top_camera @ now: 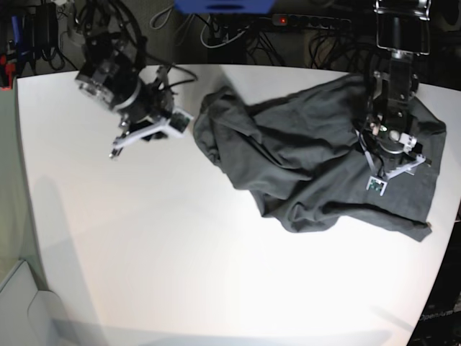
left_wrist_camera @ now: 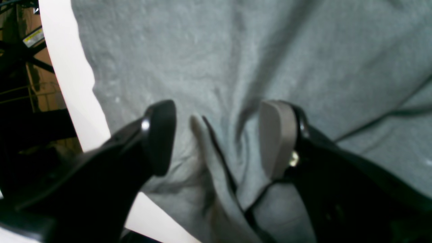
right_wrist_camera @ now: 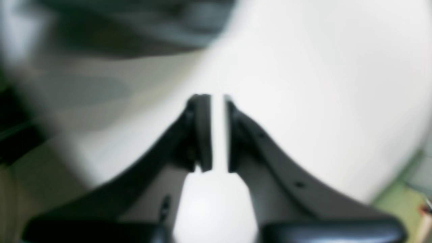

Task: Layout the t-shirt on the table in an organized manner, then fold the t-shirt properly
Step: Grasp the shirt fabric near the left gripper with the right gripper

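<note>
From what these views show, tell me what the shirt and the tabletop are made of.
The dark charcoal-grey crumpled t-shirt looks like soft knit cloth, probably cotton jersey: the left wrist view shows a slightly pebbled matte surface, and it lies in loose folds. The large white round-cornered table looks like a smooth, hard, matte board, perhaps laminate or painted: it is even in tone, with only a soft sheen.

T-shirt (top_camera: 317, 155) on table (top_camera: 180, 274) right half – left arm's gripper (top_camera: 385, 155) over it.

Soft cloth t-shirt (top_camera: 317, 151) — matt table (top_camera: 180, 252)
</note>
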`<state>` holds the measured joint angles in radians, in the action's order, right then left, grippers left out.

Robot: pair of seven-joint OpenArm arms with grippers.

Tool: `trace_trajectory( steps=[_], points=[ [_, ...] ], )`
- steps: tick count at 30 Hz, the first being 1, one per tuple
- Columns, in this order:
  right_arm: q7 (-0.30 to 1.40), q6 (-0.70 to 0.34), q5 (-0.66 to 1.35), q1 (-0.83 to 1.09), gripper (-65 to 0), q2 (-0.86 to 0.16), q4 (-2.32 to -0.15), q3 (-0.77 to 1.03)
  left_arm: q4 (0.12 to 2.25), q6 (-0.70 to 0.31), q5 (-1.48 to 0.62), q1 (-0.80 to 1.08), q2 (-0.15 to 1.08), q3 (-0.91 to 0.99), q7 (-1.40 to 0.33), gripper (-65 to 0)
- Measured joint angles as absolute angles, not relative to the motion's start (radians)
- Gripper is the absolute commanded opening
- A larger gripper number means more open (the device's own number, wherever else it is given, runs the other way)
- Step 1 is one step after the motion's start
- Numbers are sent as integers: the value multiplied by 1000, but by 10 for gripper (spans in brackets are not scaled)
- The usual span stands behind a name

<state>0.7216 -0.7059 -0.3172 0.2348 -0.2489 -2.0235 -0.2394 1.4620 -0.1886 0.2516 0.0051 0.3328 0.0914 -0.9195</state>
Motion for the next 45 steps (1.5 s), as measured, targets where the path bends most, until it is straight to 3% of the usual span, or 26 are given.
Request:
trace_trajectory(
  steps=[4, 8, 13, 18, 30, 42, 45],
  points=[
    [735, -706, -327, 126, -393, -250, -2020, -205, 1462, -192, 251, 7, 334, 93, -918, -270],
    [730, -706, -325, -23, -319, -140, -1996, -205, 1467, -191, 251, 19, 332, 94, -908, -270],
    [736, -705, -324, -180, -310, 43, -1818, -221, 1490, -193, 254, 41, 333, 96, -907, -270],
    [726, -703, -321, -318, -307, 155, -1564, -240, 1493, -191, 254, 45, 332, 96, -912, -270],
    [590, -699, -319, -416, -307, 150, -1087, -230, 1500, -184, 265, 70, 327, 89, -891, -270],
    [561, -699, -313, -414, -307, 148, -1067, -234, 1553, -178, 279, 153, 406, -2, -822, -272],
    [564, -699, -235, -411, -307, 147, -1066, -234, 1582, -181, 279, 189, 433, -2, -834, -272]
  ],
)
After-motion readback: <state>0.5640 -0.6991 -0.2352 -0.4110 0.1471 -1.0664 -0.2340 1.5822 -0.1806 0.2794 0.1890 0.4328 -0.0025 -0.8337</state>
